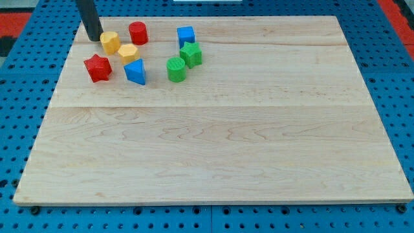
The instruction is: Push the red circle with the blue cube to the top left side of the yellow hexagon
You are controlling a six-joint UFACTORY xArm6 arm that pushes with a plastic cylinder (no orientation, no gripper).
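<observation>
Surface [213, 149]: pale wooden board on a blue pegboard [388, 39], its lower corners just inside the frame; red mat at the view's top corners. Rod's upper part runs out of the view's top. Tool is a plain rod, no jaws to part or close; tip [94, 39] just left of a yellow block [110, 42], contact unclear. Yellow hexagon [127, 53] lower right of it. Red circle [138, 32] above the hexagon; blue cube [185, 35] to its right, apart. Red star [98, 68], blue wedge [135, 71], two green blocks [191, 55] [176, 68]; shapes unclear.

My tip [94, 39], at the view's top left, on a dark rod tilted slightly leftward above
</observation>
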